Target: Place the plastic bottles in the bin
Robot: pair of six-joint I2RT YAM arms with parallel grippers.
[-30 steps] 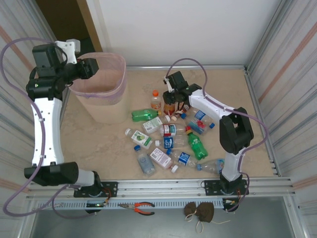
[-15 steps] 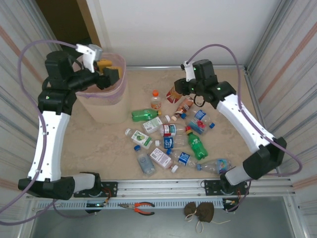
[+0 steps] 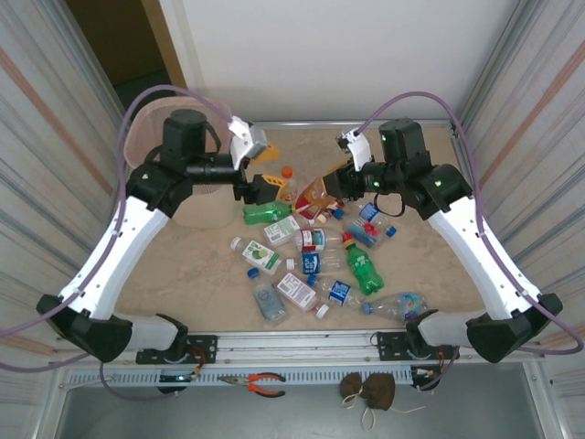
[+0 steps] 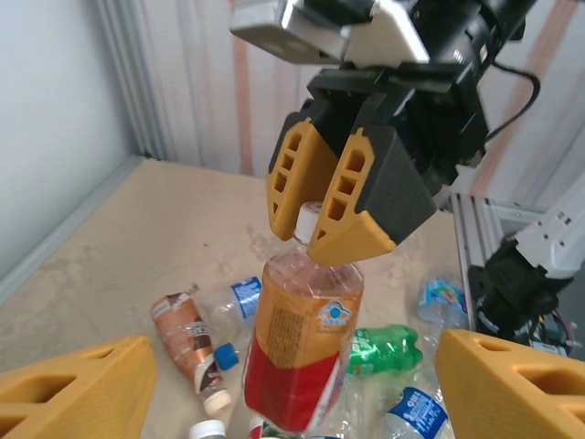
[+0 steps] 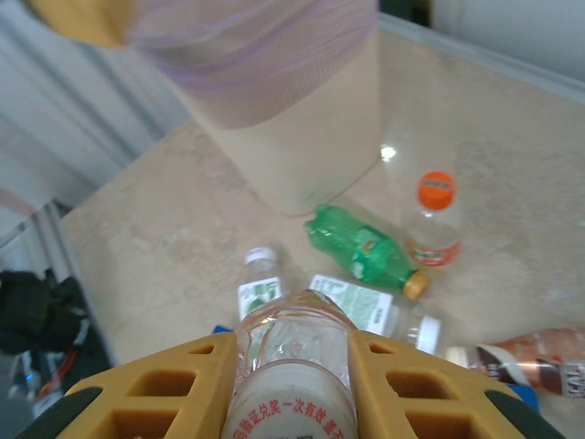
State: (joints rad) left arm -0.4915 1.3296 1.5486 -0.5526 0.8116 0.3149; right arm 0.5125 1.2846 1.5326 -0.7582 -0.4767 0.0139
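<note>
From where I stood, the right fingers (image 4: 352, 197) were clamped on the neck of a red-labelled bottle (image 4: 306, 347). It hung below them, clear of the desk (image 3: 183, 265) and well apart from the bin (image 5: 302, 137). The left fingers (image 4: 73, 389) stood wide with nothing between them, hovering between that bottle and the bin, near the green bottle (image 3: 265, 213) that lay by the bin's foot. The other bottles (image 3: 320, 261) lay scattered on the desk, farther from the bin than the green one. To my mind the step in hand was the handover to the left fingers. The bottle wanted holding steady, since a hold on the neck alone would let it swing. The grip should not loosen until the left fingers held the bottle. The left arm lay across the straight path to the bin, so I judged the bottle needed to go to its open fingers.
</note>
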